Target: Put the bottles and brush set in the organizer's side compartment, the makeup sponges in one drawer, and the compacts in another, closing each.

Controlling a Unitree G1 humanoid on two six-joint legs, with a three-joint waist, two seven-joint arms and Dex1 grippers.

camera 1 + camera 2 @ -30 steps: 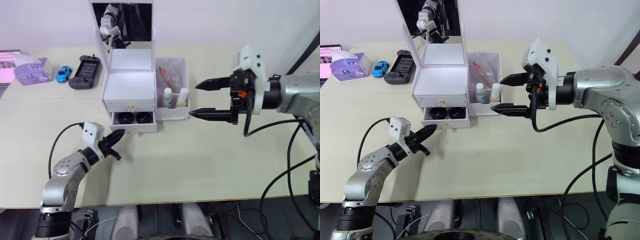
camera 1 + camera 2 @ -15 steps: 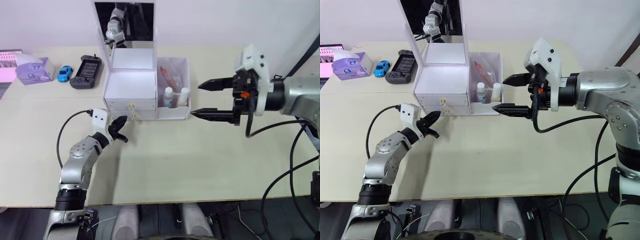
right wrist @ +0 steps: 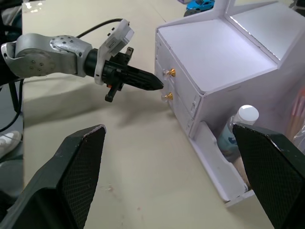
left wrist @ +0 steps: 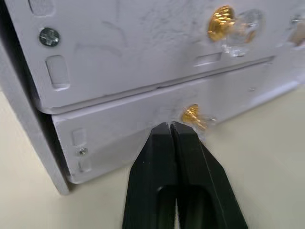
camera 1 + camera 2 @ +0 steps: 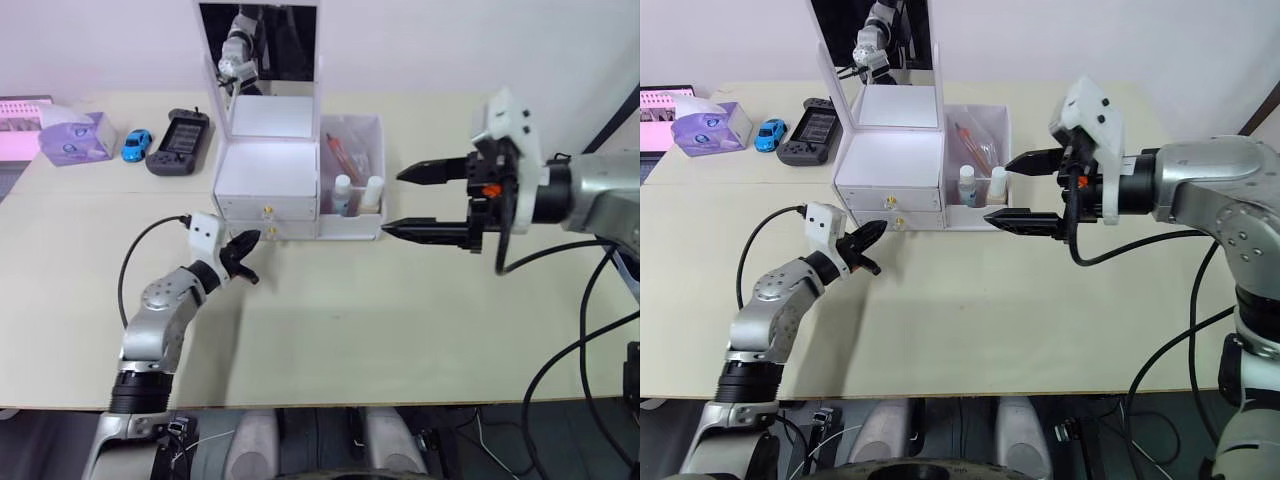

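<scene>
The white organizer (image 5: 265,180) stands mid-table with its mirror lid (image 5: 258,45) upright and both gold-knobbed drawers pushed in. My left gripper (image 5: 250,240) is shut, its tips against the lower drawer's front beside the gold knob (image 4: 193,116). In the side compartment (image 5: 352,225) stand the two white-capped bottles (image 5: 343,193), with the bagged brush set (image 5: 343,150) behind them. My right gripper (image 5: 393,201) hangs open and empty just right of that bin. The makeup sponges and compacts are out of view.
At the back left lie a purple tissue box (image 5: 72,138), a blue toy car (image 5: 133,145) and a black handheld console (image 5: 178,157). Bare tabletop (image 5: 330,320) stretches from the organizer to the near edge.
The lower drawer, open a second ago with two black compacts showing, is now pushed in; my left gripper moved forward against it. The right gripper held still.
</scene>
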